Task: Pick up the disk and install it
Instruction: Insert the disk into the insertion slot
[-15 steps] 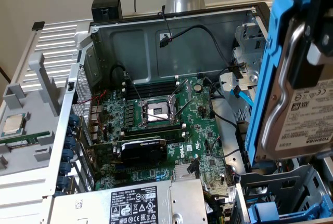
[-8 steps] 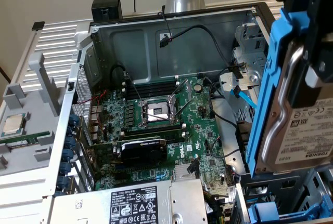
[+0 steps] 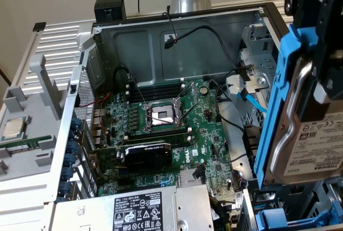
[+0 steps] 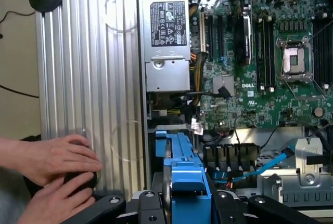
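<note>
Disk (image 3: 316, 150), on edge in its blue carrier, hangs at three o'clock in the exterior view, gripper (image 4: 183, 203) clamped across the carrier. I judge it should be kept square to the drive cage (image 3: 256, 49) below at four to five o'clock, clear of the blue cable (image 3: 251, 98).

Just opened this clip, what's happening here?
The robot's gripper is shut on the disk. It grips the blue carrier frame and holds the disk in the air over the open computer case, at the exterior view's right. The disk is not yet installed. Beside the case, a person's hands rest on a ribbed grey panel.
</note>
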{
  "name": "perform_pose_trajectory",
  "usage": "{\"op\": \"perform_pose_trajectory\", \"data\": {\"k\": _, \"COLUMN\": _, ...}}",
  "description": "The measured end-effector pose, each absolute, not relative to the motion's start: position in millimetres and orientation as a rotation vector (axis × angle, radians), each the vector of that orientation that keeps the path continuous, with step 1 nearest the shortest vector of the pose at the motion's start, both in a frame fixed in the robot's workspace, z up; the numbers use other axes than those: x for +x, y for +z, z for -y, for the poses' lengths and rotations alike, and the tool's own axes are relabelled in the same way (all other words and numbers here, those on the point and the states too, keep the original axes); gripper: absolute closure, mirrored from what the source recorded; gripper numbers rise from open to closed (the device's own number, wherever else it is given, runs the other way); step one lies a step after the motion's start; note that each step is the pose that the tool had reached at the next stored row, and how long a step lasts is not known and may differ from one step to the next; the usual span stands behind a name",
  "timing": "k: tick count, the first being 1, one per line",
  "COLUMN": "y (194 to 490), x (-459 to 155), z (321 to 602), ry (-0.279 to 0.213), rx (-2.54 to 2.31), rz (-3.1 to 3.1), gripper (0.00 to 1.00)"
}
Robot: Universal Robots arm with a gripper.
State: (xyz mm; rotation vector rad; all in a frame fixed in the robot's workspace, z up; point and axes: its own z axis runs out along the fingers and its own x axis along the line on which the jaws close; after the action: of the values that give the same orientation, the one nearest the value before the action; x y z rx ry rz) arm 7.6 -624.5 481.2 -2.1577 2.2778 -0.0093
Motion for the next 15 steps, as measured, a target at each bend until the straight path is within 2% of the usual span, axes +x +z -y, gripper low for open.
{"op": "perform_pose_trajectory", "data": {"k": 15, "y": 466, "x": 12, "z": 623, "ry": -0.016, "rx": -2.161, "rz": -2.281, "gripper": 0.63}}
